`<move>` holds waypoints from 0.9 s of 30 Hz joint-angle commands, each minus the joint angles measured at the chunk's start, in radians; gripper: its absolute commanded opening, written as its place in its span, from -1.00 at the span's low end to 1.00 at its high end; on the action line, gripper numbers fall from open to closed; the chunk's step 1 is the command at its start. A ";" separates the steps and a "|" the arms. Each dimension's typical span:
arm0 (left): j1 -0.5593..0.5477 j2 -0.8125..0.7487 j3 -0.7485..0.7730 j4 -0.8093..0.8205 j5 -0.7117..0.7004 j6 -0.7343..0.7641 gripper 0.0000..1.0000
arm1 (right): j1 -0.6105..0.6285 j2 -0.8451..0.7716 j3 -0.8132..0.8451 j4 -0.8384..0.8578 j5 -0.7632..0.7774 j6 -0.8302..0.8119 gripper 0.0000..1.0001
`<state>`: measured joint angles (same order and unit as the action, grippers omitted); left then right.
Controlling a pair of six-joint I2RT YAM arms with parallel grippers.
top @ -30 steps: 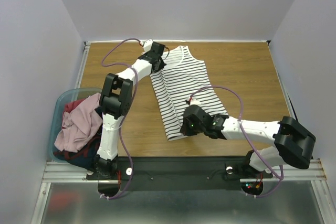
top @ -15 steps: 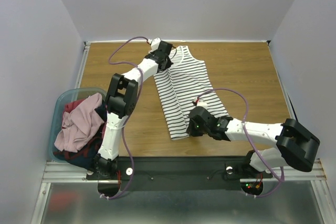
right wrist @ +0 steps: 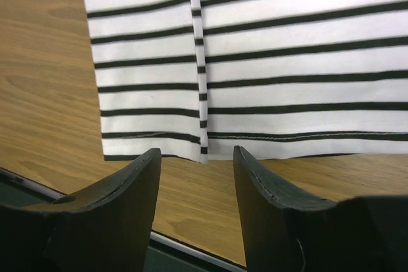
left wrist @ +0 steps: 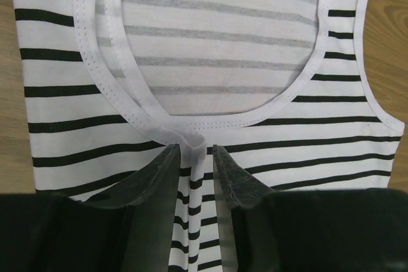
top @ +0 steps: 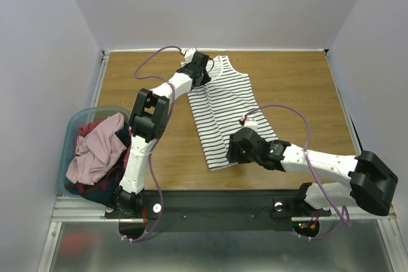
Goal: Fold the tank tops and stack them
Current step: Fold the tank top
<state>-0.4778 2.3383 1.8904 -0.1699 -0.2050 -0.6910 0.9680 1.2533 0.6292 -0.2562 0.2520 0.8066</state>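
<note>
One view, overhead, shows the pink top.

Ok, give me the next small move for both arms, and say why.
Probably move both arms in to grip the top. The left fingers stand open astride a small pinched ridge at the neckline of the striped tank top, and the right fingers stand open just short of its hem; the top lies flat on the table, so the fingers still have to pinch it.
</note>
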 commanded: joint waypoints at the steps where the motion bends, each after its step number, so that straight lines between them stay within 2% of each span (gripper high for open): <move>1: -0.001 -0.119 -0.001 0.052 0.013 0.024 -0.23 | 0.000 -0.038 0.098 -0.089 0.116 -0.036 0.11; 3: -0.002 -0.135 -0.019 0.052 0.013 0.002 -0.23 | 0.000 -0.006 0.131 -0.106 0.153 -0.067 0.09; 6: -0.002 -0.171 -0.077 0.050 0.006 -0.036 -0.40 | -0.002 0.084 0.184 -0.106 0.161 -0.110 0.04; 7: -0.002 -0.181 -0.097 0.050 0.004 -0.036 -0.40 | 0.000 0.118 0.199 -0.106 0.165 -0.110 0.00; 8: -0.002 -0.207 -0.150 0.053 0.000 -0.063 -0.53 | -0.002 0.145 0.214 -0.104 0.171 -0.124 -0.10; 10: -0.002 -0.235 -0.209 0.064 -0.004 -0.088 -0.60 | 0.000 0.201 0.236 -0.100 0.178 -0.138 -0.18; 14: -0.001 -0.275 -0.338 0.139 0.002 -0.110 -0.62 | 0.005 0.297 0.238 -0.074 0.179 -0.145 -0.27; 19: -0.001 -0.217 -0.309 0.129 0.018 -0.076 -0.63 | 0.029 0.336 0.224 -0.055 0.147 -0.115 -0.37; 27: 0.034 -0.113 -0.191 0.038 0.012 -0.005 -0.63 | 0.187 0.471 0.300 0.033 0.054 -0.024 -0.37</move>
<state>-0.4671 2.2059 1.6394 -0.0902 -0.1837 -0.7486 1.0828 1.6512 0.8993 -0.3061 0.3927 0.7120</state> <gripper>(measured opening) 0.188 0.315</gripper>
